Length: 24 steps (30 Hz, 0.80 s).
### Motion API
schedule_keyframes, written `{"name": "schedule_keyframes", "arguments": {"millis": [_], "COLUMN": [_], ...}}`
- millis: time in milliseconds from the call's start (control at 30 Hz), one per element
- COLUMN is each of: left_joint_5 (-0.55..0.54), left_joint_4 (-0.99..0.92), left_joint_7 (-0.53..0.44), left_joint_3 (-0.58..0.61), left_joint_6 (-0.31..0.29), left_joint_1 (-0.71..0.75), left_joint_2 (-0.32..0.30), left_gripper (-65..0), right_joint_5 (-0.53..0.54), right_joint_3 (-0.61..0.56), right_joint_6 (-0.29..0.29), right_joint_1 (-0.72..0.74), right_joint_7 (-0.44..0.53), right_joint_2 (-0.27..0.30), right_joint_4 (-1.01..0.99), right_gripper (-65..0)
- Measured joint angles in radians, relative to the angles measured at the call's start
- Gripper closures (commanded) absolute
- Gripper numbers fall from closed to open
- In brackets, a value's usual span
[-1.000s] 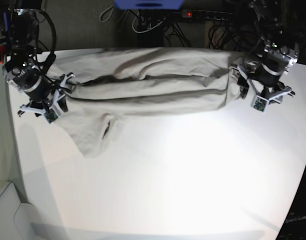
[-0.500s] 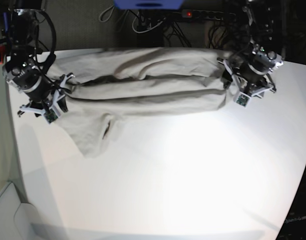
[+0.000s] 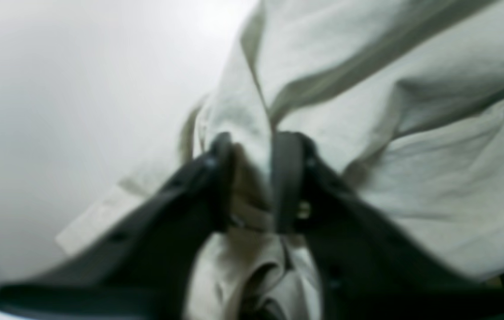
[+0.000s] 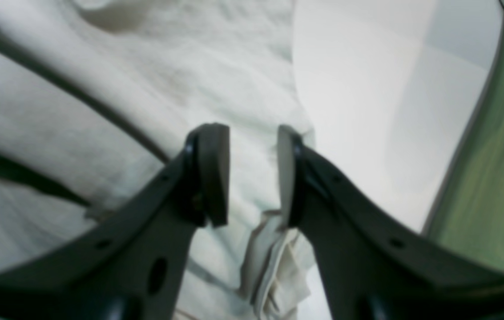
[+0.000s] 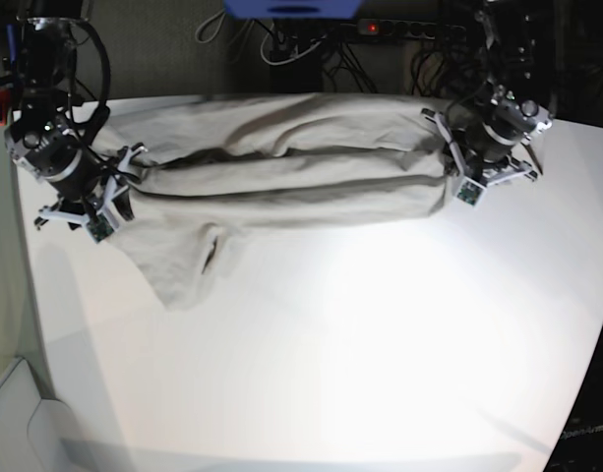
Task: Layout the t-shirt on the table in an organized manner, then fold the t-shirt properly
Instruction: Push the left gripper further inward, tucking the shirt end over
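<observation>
The t-shirt (image 5: 281, 167) lies bunched lengthwise in long folds across the far part of the table (image 5: 360, 344), with one sleeve or corner hanging toward the front left. My left gripper (image 5: 456, 157) is at the shirt's right end. In the left wrist view, this left gripper (image 3: 255, 142) is closing on a raised fold of the t-shirt (image 3: 412, 89). My right gripper (image 5: 124, 185) is at the shirt's left end. Seen from the right wrist, the right gripper (image 4: 248, 133) stands open over the t-shirt (image 4: 78, 111), a gap between its pads, with a folded hem below.
A power strip with tangled cables (image 5: 380, 28) and a blue object (image 5: 291, 8) sit behind the table's far edge. The table's left edge (image 4: 461, 146) runs close beside my right gripper, with a green surface (image 4: 492, 178) beyond it.
My left arm has moved inward onto the shirt's right end and its jaws are closing on a fold of cloth. The right arm has not moved.
</observation>
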Motion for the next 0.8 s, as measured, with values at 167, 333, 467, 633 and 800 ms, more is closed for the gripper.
{"name": "schedule_keyframes", "arguments": {"millis": [167, 333, 467, 633, 800], "left_joint_5": [0.0, -0.002, 0.004, 0.077, 0.14], "left_joint_4": [-0.026, 0.016, 0.112, 0.14, 0.124], "left_joint_7": [-0.001, 0.005, 0.001, -0.003, 0.0], "left_joint_3": [0.0, 0.019, 0.124, 0.222, 0.238], "left_joint_6": [0.0, 0.0, 0.003, 0.002, 0.002], "left_joint_1": [0.015, 0.043, 0.077, 0.091, 0.123], "left_joint_2": [0.003, 0.005, 0.002, -0.005, -0.01], "left_gripper": [-0.3, -0.3, -0.2, -0.4, -0.5], "right_joint_5": [0.0, -0.001, 0.0, 0.0, 0.0], "right_joint_3": [0.0, 0.0, 0.0, -0.001, -0.001], "right_joint_6": [0.0, 0.0, 0.0, 0.0, 0.0], "right_joint_1": [0.0, 0.0, 0.0, 0.0, 0.0], "right_joint_7": [0.0, -0.001, 0.0, 0.001, 0.0], "right_joint_2": [0.0, 0.0, 0.0, -0.016, -0.016], "right_joint_4": [0.0, 0.0, 0.0, 0.0, 0.0], "right_gripper": [-19.7, -19.7, -19.7, -19.7, -19.7]}}
